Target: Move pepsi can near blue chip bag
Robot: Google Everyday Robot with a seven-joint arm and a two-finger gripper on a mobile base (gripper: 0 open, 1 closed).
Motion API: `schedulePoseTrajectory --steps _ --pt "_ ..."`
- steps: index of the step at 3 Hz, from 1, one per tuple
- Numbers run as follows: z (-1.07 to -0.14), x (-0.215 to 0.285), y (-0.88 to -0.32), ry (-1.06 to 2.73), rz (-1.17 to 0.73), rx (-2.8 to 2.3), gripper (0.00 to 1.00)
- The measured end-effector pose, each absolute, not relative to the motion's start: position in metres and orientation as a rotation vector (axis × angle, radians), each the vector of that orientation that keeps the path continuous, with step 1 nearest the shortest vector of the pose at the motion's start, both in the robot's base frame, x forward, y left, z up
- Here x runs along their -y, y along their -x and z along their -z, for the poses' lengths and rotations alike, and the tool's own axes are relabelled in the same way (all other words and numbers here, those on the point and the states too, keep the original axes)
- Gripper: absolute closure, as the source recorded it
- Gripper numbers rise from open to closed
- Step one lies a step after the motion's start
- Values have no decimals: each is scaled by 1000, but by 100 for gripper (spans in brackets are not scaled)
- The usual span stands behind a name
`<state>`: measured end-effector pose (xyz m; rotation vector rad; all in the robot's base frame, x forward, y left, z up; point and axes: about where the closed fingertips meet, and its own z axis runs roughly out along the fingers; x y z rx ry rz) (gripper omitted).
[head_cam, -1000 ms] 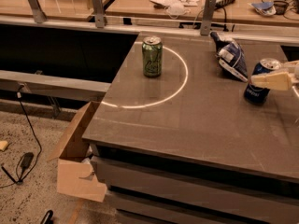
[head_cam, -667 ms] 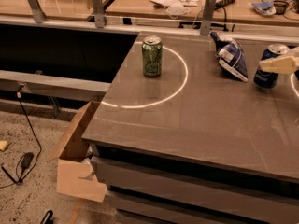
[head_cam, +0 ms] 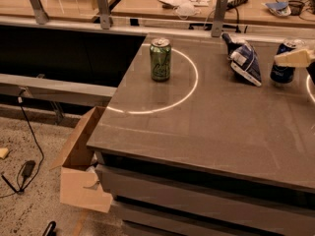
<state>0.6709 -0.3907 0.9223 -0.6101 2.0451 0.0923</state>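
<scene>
The pepsi can (head_cam: 282, 69), dark blue with a silver top, is upright at the table's far right. My gripper (head_cam: 290, 58) reaches in from the right edge, and its cream finger (head_cam: 298, 57) lies across the can's upper part, shut on it. The rest of the gripper is out of view. The blue chip bag (head_cam: 244, 61), dark blue with white patches, lies just left of the can with a small gap between them.
A green can (head_cam: 160, 59) stands upright inside a white circle painted on the grey table (head_cam: 197, 127). A rail with metal posts (head_cam: 219, 14) runs along the far edge. An open cardboard box (head_cam: 81, 168) sits on the floor at the table's left front corner.
The gripper has carried the pepsi can away from the camera and slightly right, so it now stands level with the chip bag. The green can and bag have not moved.
</scene>
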Motion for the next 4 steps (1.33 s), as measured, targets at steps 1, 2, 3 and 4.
schedulePoseTrajectory --steps 1,2,3,4 --pt "-915 385 -677 614 -115 -2062 95" --pt "-906 378 -678 611 -152 -2079 80" --pt "-898 375 -676 597 -180 -2095 57" --pt "-895 374 -673 588 -193 -2101 35"
